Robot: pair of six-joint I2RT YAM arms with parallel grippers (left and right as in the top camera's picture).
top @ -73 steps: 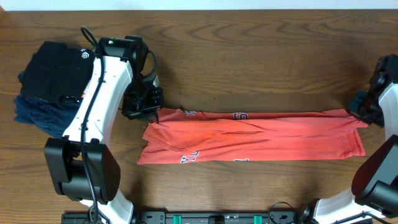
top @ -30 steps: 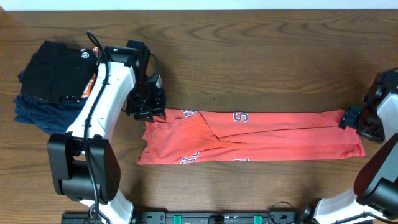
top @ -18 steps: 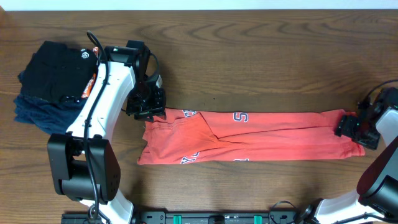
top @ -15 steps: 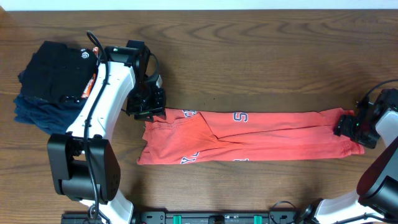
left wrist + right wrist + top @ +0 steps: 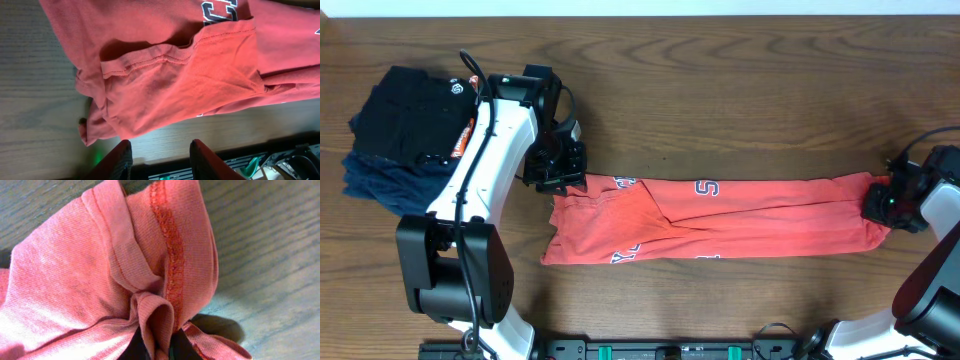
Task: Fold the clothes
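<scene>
A coral-red T-shirt (image 5: 720, 220) with white and dark lettering is laid folded into a long horizontal band across the lower centre, its right end bunched.

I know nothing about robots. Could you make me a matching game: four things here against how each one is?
1 T-shirt
2 black garment
3 left gripper
4 right gripper

A stacked on a navy-blue garment
B pinching bunched cloth
C open, holding nothing
D lying in a long strip

Pairs: 1-D, 2-A, 3-C, 4-B
</scene>
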